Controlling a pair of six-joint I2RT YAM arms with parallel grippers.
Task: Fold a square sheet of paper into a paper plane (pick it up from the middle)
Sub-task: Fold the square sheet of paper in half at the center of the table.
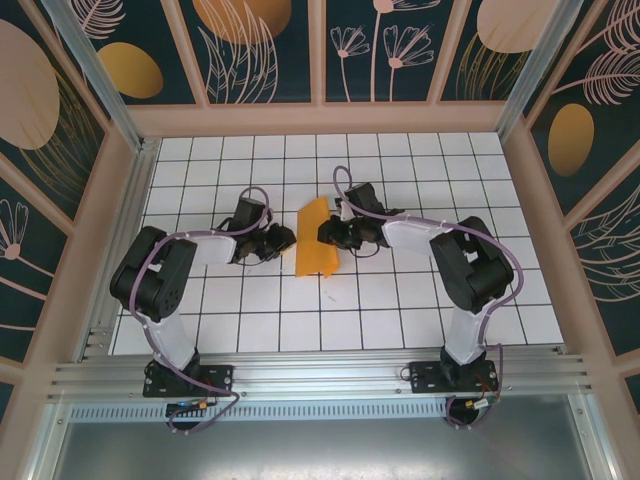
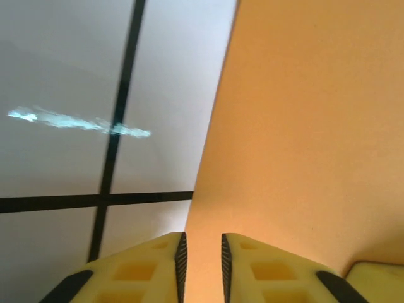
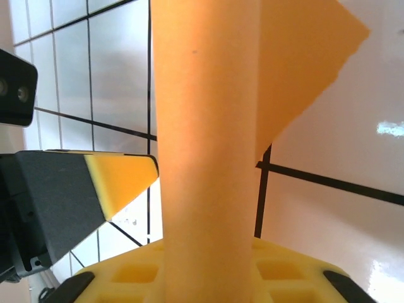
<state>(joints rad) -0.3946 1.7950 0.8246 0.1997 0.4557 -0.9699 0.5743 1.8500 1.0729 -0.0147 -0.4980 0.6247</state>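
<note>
Peering past the left tool from its wrist camera: showing two yellow fingers standing a narrow slit apart, with the orange sheet of paper on the right and its edge running down into that slit. Not possible to tell whether pinching it or merely straddling it. Showing the white tiles of the bench, ruled with black grid lines, on the left.

Peering past the right tool: showing a folded band of the same sheet rising straight up over the middle of the yellow fingers and hiding the gap, so not possible to tell whether pressing on it or spread. Catching the other tool's black-and-yellow fingertip poking in from the left, just beside the band.

Looking down from above: finding the left arm and the right arm bending at the elbow and reaching inward, nearly tip to tip near the bench's centre, with the sheet folded and partly lifting off the tiles between the two tools. Enclosing everything, dark walls patterned with orange ovals.
</note>
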